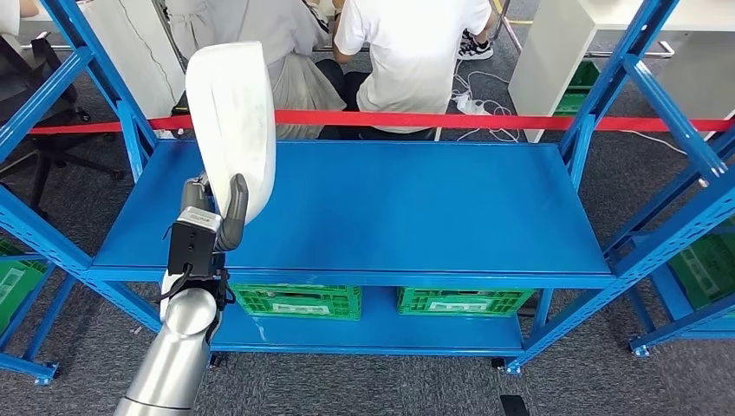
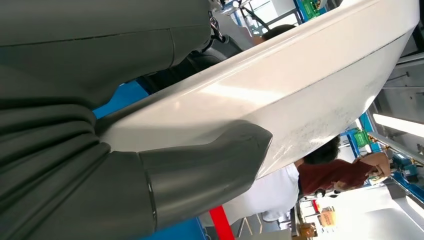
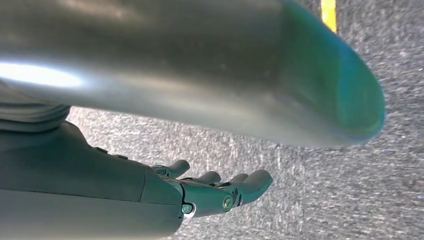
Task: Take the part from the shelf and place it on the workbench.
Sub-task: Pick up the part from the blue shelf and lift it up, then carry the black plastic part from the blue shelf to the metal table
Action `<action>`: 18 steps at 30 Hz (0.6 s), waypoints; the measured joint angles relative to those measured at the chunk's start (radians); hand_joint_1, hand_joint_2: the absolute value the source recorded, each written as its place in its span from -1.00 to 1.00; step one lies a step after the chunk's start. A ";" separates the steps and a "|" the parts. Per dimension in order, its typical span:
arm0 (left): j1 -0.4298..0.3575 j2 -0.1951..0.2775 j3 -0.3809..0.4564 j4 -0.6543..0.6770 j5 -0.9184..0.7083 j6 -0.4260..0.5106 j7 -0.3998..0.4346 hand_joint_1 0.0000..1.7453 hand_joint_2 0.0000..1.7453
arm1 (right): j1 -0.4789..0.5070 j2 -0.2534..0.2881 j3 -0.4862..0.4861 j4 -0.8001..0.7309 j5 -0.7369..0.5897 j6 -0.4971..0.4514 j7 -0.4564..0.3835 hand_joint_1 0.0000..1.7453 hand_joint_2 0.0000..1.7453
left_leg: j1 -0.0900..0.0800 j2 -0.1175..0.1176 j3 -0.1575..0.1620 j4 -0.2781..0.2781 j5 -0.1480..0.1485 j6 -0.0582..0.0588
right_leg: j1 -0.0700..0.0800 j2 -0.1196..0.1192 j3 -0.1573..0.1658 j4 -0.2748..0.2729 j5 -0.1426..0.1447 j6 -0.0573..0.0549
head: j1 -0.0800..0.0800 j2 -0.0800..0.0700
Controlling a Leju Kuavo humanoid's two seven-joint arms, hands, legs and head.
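**Above the shelf: left hand holds the white part**

Over the blue metal shelf (image 1: pixel 390 208), the left hand (image 1: pixel 217 217) grips a smooth, glossy white part (image 1: pixel 232 121), a long curved panel with rounded ends, held upright above the shelf's left side. The thick grey thumb (image 2: pixel 200 170) presses across its face, and faint dark speckles mark the panel near one end. The right hand (image 3: pixel 220 192) hangs over grey carpet (image 3: pixel 325 190), dark fingers loosely extended and apart, holding nothing. Two green lattice crates (image 1: pixel 299 301) sit on the lower tier. A red tape (image 1: pixel 433 120) stretches behind the shelf, with people seated beyond it.
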 joint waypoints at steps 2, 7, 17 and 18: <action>0.023 0.000 0.000 -0.010 0.002 0.002 0.004 1.00 1.00 | 0.003 -0.003 0.001 0.000 0.012 0.001 0.002 -1.00 -1.00 | 0.001 0.004 -0.005 0.003 0.000 0.000 | -0.003 0.000 -0.051 0.122 -0.051 0.007 | 0.001 0.000; 0.053 0.000 0.000 -0.012 0.012 0.013 -0.006 1.00 1.00 | 0.007 -0.010 0.004 0.000 0.028 0.001 0.013 -1.00 -1.00 | 0.012 0.003 -0.024 0.029 -0.004 -0.020 | -0.014 0.000 0.053 -0.050 0.044 0.019 | 0.002 0.000; 0.067 -0.008 0.001 -0.014 0.007 0.018 -0.012 1.00 1.00 | 0.009 -0.021 0.005 0.000 0.047 -0.016 0.063 -1.00 -1.00 | 0.015 -0.004 -0.125 0.274 -0.162 -0.070 | -0.004 0.002 0.024 -0.103 0.089 -0.057 | -0.008 0.000; 0.071 -0.008 0.002 -0.014 0.007 0.018 -0.012 1.00 1.00 | 0.010 -0.023 0.004 0.000 0.047 -0.016 0.064 -1.00 -1.00 | 0.015 -0.004 -0.129 0.307 -0.172 -0.069 | -0.001 0.001 0.015 -0.102 0.096 -0.058 | -0.008 0.000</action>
